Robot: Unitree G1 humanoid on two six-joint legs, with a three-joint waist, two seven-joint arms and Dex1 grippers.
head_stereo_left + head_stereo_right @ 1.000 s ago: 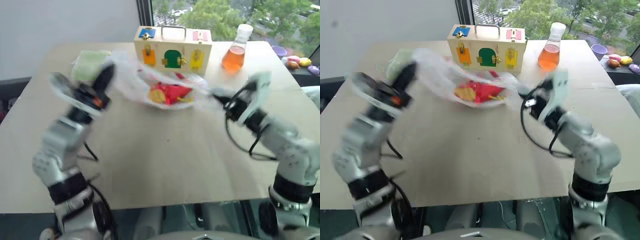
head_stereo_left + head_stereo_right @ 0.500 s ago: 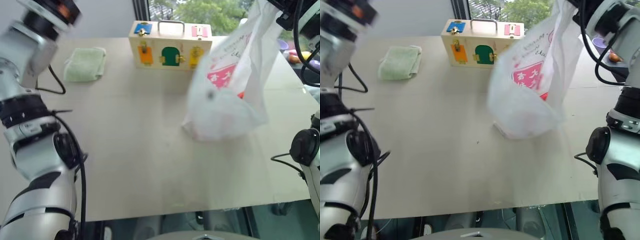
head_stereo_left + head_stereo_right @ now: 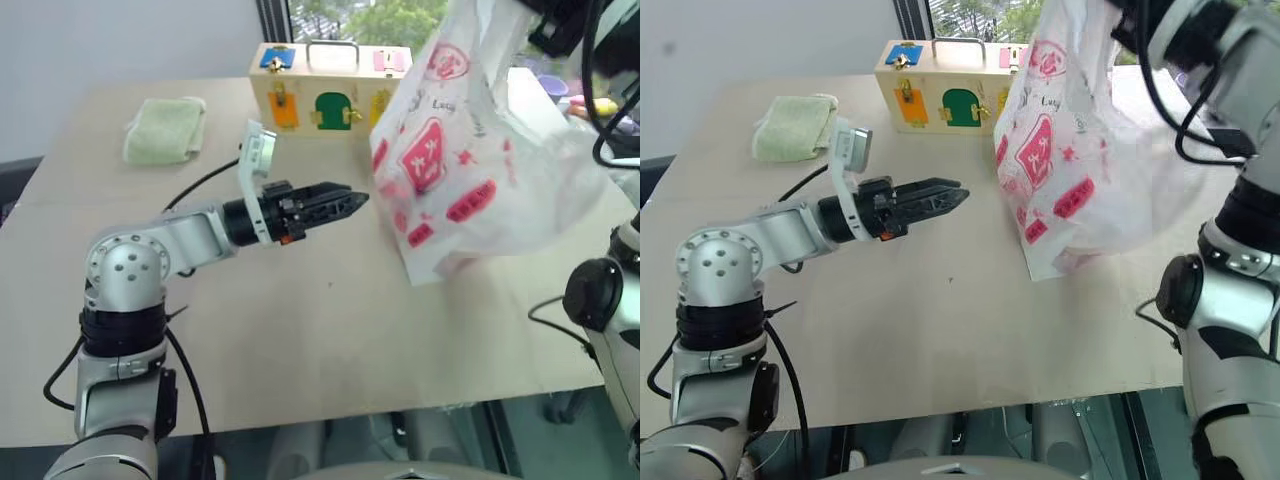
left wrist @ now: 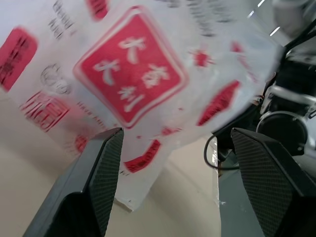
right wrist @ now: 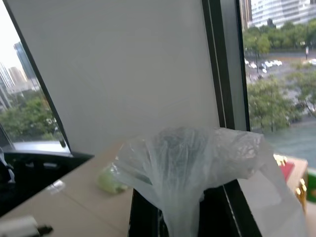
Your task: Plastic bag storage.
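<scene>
Now we hold the plastic bag (image 3: 470, 170) aloft, pinched in our right gripper (image 5: 180, 217), while our left gripper (image 4: 173, 163), jaws spread, must gather its bottom.

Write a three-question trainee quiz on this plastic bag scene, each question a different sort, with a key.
1. True or false: the plastic bag lies flat on the table.
2. Which gripper holds the bag's bunched top? A) left gripper B) right gripper C) both
3. Fill in: the folded green ______ lies beside the wooden latch box.

Key:
1. False: it hangs from above, with its lower end at the table.
2. B: the right is shut on the top; the left, fingers apart, points at the bag's side.
3. Cloth.
</scene>
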